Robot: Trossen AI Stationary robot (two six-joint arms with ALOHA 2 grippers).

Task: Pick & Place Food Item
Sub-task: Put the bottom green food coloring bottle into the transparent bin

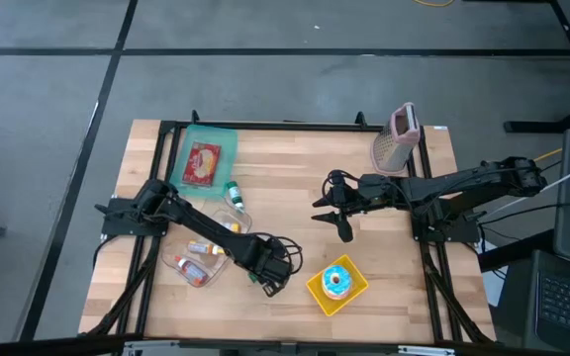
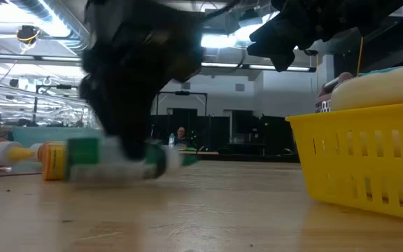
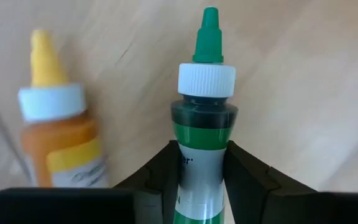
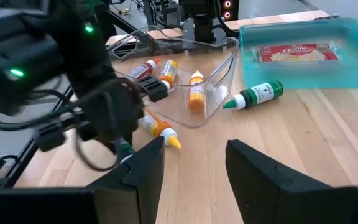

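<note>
Here two green-capped bottles (image 3: 201, 124), one in the left pincer (image 3: 197, 180).

Words you can read: almost none

The red and white packet (image 4: 297, 53) lies inside the blue-green tray (image 4: 353, 74), and it has white letters on it that look like "Orville", but they are too fuzzy to be sure. The green bottle (image 3: 202, 149) has a white label with tiny print that cannot be read. The orange bottle (image 3: 64, 146) just beside the green bottle has small writing on its yellow label, also too blurry to read.
</note>
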